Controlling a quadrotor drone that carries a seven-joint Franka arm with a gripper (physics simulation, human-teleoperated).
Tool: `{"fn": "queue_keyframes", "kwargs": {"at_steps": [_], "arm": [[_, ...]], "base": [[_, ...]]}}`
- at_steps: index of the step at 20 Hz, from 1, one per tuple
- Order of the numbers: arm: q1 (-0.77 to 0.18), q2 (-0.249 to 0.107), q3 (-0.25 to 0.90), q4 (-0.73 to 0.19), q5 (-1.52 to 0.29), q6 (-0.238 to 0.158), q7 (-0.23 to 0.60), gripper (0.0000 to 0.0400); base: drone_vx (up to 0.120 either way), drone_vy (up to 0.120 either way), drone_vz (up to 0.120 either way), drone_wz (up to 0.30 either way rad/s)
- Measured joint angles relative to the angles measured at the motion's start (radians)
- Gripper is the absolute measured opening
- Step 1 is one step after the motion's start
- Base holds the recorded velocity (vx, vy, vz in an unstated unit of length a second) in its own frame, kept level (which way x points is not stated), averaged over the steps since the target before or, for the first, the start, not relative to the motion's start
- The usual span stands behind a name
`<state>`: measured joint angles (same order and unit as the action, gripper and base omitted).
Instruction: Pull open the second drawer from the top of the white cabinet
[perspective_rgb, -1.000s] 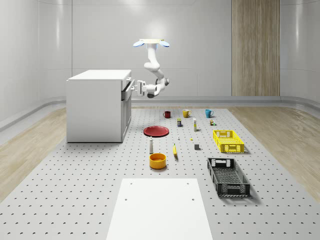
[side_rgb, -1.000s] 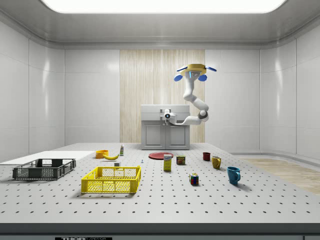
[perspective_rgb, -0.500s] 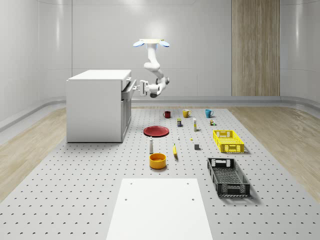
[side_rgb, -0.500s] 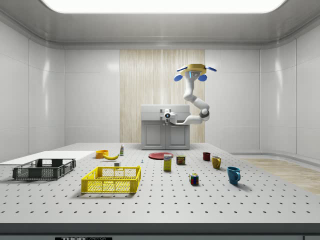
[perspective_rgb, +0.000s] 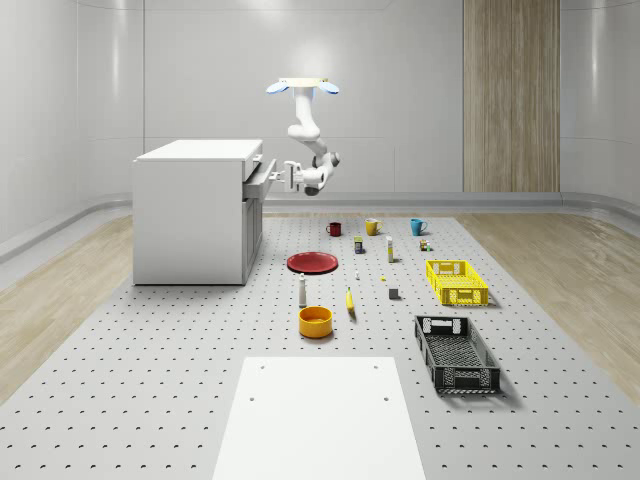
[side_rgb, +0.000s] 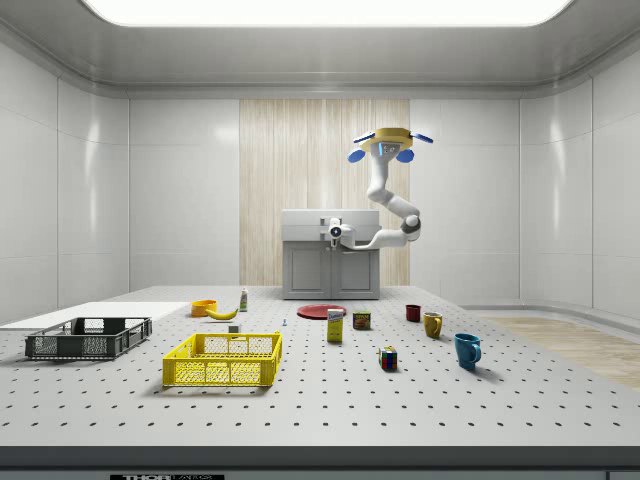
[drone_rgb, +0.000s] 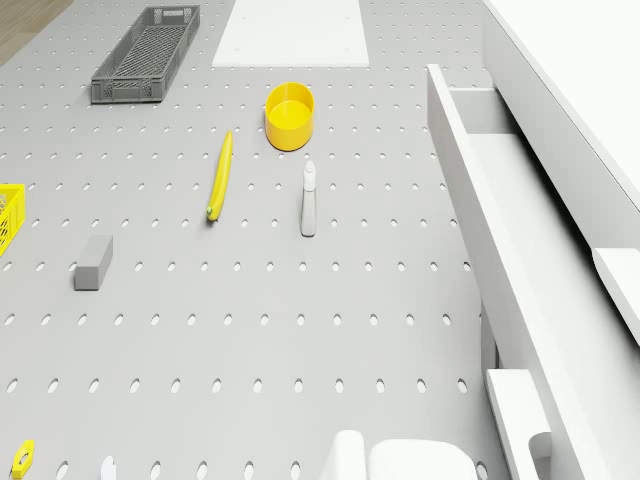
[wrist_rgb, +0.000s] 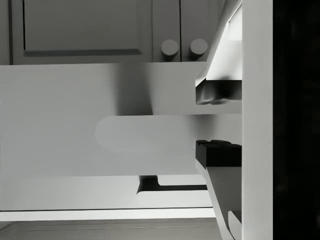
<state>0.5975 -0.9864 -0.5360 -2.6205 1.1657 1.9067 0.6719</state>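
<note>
The white cabinet (perspective_rgb: 195, 212) stands at the whole-scene view's left, its second drawer (perspective_rgb: 262, 176) already projecting from the front, flat-faced and plain white. The gripper (wrist_rgb: 218, 125) sits level with the drawer's bar handle (wrist_rgb: 145, 134), fingers (wrist_rgb: 218, 152) parted on either side of it, placed for a straight pull. The drone (perspective_rgb: 302, 87) hovers beside the cabinet.

Pulled-out drawer (perspective_rgb: 262, 176) juts into air beside cabinet (perspective_rgb: 192, 210); floor beneath lies open.
</note>
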Motion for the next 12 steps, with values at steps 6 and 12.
{"fn": "queue_keyframes", "kwargs": {"at_steps": [6,12], "arm": [[-0.009,-0.011,-0.046,0.008,-0.044,-0.033,-0.003,0.0131],[-0.006,-0.018,-0.066,0.011,-0.064,-0.040,-0.002,0.0262]], "base": [[0.000,0.000,0.000,0.000],[0.000,0.000,0.000,0.000]]}}
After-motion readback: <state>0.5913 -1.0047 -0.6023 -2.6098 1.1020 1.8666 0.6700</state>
